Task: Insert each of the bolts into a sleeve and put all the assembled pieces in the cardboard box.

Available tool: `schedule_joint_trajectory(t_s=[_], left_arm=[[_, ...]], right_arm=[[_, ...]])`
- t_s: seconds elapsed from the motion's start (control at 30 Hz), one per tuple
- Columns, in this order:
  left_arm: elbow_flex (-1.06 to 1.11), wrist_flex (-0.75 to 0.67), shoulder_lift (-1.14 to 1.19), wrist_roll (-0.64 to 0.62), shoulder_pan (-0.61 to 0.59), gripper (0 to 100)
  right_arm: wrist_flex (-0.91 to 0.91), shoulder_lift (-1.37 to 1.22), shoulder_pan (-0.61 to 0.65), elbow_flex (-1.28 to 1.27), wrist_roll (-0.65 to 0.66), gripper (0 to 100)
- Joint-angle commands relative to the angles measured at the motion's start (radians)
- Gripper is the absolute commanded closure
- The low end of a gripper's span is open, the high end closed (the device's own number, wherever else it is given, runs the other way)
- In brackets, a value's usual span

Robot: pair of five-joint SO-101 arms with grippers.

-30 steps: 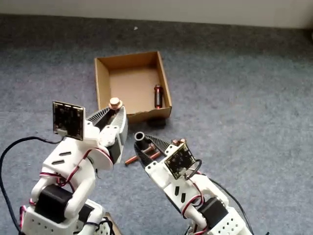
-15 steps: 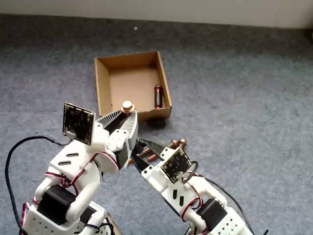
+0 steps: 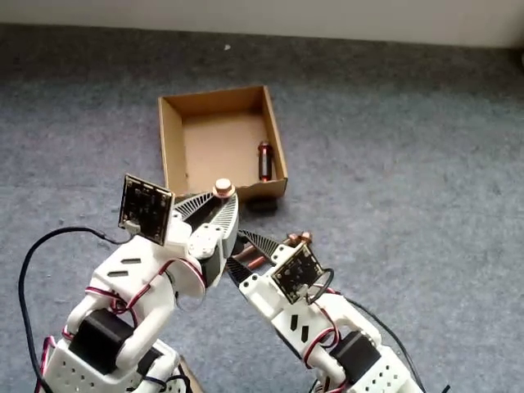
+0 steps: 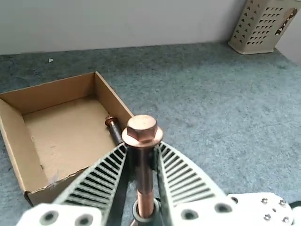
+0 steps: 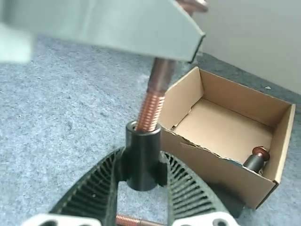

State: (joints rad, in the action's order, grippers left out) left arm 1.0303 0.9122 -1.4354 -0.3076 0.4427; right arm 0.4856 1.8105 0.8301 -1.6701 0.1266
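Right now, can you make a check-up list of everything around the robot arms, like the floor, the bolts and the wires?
Surface: grey carpet.
Job's things: cardboard box open, one assembled piece inside by a side wall; bolt upright, its threaded tip in the mouth of the sleeve; loose bolts on the carpet by the right arm.
Clutter: small dark piece at the box's front, maybe a sleeve.
Grippers: left gripper shut on the bolt; right gripper shut on the sleeve.
Cables: black cable looping beside the left arm; red and white wires on the arms.
Surroundings: pale wall; perforated basket.

place: indoor carpeted room | cues: grey carpet point(image 3: 409, 164), pale wall point(image 4: 117, 21), slotted basket point(image 4: 263, 26)
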Motion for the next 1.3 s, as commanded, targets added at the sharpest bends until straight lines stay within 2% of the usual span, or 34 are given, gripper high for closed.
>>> schedule_joint_trajectory(t_s=[0.0,0.13,0.3,0.47,0.53,0.8,0.97,1.13,1.27], left_arm=[[0.002,0.002,-0.005,-0.003,0.005,100],[0.002,0.046,-0.005,-0.002,0.005,99],[0.002,0.092,-0.005,0.164,0.007,97],[-0.001,0.152,-0.005,0.164,0.005,76],[-0.012,0.169,-0.005,0.164,-0.015,71],[-0.153,0.287,-0.005,0.172,-0.263,72],[-0.104,0.361,-0.005,0.173,-0.513,72],[0.085,0.276,-0.005,0.173,-0.731,72],[0.246,0.167,-0.005,0.173,-0.826,72]], right_arm=[[-0.022,0.025,-0.012,-0.027,-0.068,99.5],[-0.019,0.025,-0.071,-0.001,-0.120,99.5],[-0.019,0.025,-0.111,0.002,-0.173,99.5],[-0.019,0.025,-0.108,0.002,-0.175,99.5],[-0.019,0.025,-0.113,-0.001,-0.175,99.5],[-0.018,0.025,-0.136,-0.005,-0.175,99.5],[-0.018,0.025,-0.225,-0.004,-0.175,99.5],[-0.022,0.025,-0.237,0.008,-0.172,99.5],[-0.022,-0.007,-0.239,0.088,-0.170,99.5]])
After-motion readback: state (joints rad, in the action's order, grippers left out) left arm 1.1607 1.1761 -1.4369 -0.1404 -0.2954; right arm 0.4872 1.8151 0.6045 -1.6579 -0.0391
